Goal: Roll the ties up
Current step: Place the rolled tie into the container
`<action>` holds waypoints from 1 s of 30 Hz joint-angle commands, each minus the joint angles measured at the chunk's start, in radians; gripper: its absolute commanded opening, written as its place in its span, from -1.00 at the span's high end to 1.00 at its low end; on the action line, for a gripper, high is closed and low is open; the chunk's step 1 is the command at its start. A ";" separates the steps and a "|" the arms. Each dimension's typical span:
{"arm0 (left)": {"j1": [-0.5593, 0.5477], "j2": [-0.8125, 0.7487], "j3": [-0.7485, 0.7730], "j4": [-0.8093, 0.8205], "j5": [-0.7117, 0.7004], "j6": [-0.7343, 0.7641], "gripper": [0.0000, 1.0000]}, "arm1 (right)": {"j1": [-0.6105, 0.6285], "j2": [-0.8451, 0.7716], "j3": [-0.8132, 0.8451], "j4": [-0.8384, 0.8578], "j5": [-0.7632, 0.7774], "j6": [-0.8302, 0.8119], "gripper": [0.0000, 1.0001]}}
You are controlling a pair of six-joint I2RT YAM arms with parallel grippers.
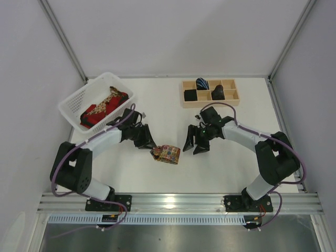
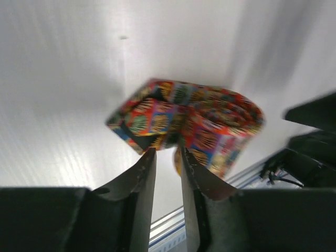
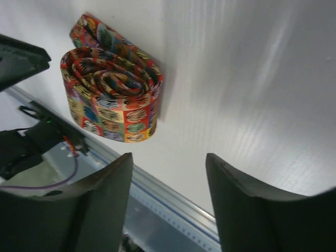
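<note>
A multicoloured tie (image 1: 168, 154) lies rolled into a coil on the white table between my two grippers. It also shows in the left wrist view (image 2: 210, 123) and the right wrist view (image 3: 113, 86). My left gripper (image 1: 151, 147) is at the coil's left end. Its jaws (image 2: 168, 151) stand nearly together, with a narrow gap, and are empty, just above the tie. My right gripper (image 1: 195, 147) is wide open and empty (image 3: 168, 157), a short way to the right of the coil and apart from it.
A white basket (image 1: 71, 102) at the back left holds a red tie (image 1: 93, 118) and a gold paisley tie (image 1: 102, 107). A wooden compartment box (image 1: 210, 81) at the back holds a blue-striped roll (image 1: 202, 84) and black rolls (image 1: 190, 95). A metal rail (image 1: 173, 199) runs along the near edge.
</note>
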 commanded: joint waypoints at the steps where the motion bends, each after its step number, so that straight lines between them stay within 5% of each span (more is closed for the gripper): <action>1: -0.011 -0.127 0.037 0.039 0.125 0.045 0.35 | -0.004 -0.010 -0.059 0.152 -0.161 0.044 -0.36; 7: -0.072 -0.059 0.021 0.137 0.315 0.035 0.35 | -0.004 -0.065 -0.223 0.460 -0.226 0.204 -0.99; 15: -0.109 -0.006 0.013 0.160 0.308 0.039 0.34 | -0.001 -0.061 -0.321 0.690 -0.266 0.297 -0.99; 30: -0.097 0.044 0.007 0.126 0.245 0.073 0.38 | 0.056 0.014 -0.367 0.814 -0.235 0.359 -0.76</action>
